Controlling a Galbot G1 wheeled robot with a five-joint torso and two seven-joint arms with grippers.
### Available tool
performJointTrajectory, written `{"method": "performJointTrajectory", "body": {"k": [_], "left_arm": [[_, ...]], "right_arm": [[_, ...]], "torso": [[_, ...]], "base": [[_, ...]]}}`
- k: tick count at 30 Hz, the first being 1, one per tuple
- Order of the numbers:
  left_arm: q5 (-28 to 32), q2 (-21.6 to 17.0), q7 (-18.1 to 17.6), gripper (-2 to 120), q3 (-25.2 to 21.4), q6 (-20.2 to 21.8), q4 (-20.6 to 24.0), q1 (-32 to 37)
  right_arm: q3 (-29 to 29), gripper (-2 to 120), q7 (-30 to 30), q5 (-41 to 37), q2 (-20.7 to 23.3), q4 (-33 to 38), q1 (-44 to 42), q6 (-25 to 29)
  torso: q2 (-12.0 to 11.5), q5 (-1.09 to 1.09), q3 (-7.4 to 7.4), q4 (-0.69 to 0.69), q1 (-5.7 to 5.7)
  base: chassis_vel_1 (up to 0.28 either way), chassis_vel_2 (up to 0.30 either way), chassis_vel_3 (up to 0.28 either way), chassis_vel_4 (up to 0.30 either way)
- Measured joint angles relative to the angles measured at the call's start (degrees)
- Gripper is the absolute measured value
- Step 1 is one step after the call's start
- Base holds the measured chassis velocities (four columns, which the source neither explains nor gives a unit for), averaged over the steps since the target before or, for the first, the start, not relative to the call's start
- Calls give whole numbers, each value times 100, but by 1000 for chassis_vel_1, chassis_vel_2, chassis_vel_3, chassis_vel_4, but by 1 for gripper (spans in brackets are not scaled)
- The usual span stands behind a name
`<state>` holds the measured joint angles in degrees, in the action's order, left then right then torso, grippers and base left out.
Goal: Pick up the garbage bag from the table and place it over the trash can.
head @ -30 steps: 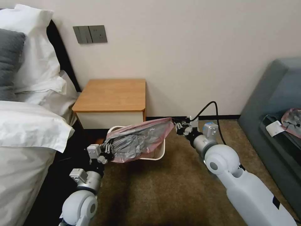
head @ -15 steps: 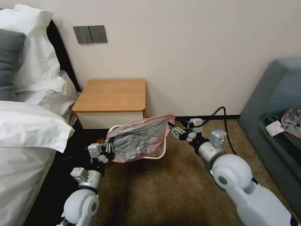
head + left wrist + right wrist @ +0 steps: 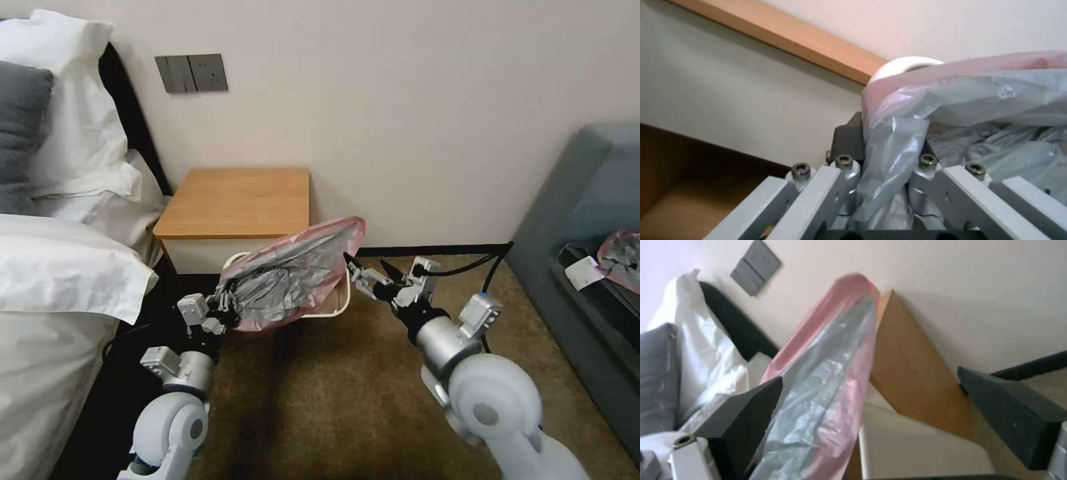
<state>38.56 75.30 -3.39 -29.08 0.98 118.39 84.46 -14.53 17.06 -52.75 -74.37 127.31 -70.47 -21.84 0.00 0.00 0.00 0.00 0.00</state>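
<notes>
Surface [image 3: 237,200] sat at frame centre against the wall, bed [image 3: 60,280] at frame left, sofa [image 3: 587,253] at right edge. Trash can [image 3: 337,303] stood on the floor just below the surface's front. Garbage bag [image 3: 293,273] hung over the can, left claw [image 3: 223,307] at its lower-left end, right claw [image 3: 370,273] just right of it, apart.

Most of the trash can [image 3: 337,308] is hidden behind the garbage bag [image 3: 293,277]. The left gripper [image 3: 223,310] fingers [image 3: 849,140] are largely covered by bag plastic. The counter [image 3: 240,200] is partly screened by it.
</notes>
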Motion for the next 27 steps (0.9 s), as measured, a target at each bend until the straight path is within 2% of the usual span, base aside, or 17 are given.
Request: {"method": "performJointTrajectory", "body": {"k": [5,15,17,19,22,23,25,27], "left_arm": [[218,29,-25,9,-1,58,85,37],[290,53,-29,9,11,98,153,95],[289,57,-29,9,21,102,152,94],[289,57,-29,9,24,105,153,92],[286,57,-33,9,28,114,151,85],[286,57,-33,9,28,114,151,85],[288,58,-38,9,25,115,138,86],[290,58,-40,9,24,115,135,86]], "right_arm": [[21,100,-218,140,-317,-274,159,81],[47,98,-357,230,-443,-484,419,117],[66,87,-387,252,-484,-498,438,123],[72,84,-403,269,-495,-505,439,127],[99,70,-438,325,-526,-516,440,136],[99,70,-438,325,-526,-516,440,136],[112,58,-449,347,-537,-517,440,136],[114,57,-451,355,-539,-517,439,136]], "torso": [[0,0,0,0,0],[0,0,0,0,0],[0,0,0,0,0],[0,0,0,0,0],[0,0,0,-1,0],[0,0,0,-1,0],[0,0,0,-1,0],[0,0,0,-1,0]], "base": [[0,0,0,0],[0,0,0,0],[0,0,0,0],[0,0,0,0],[0,0,0,0],[0,0,0,0],[0,0,0,0],[0,0,0,0]]}}
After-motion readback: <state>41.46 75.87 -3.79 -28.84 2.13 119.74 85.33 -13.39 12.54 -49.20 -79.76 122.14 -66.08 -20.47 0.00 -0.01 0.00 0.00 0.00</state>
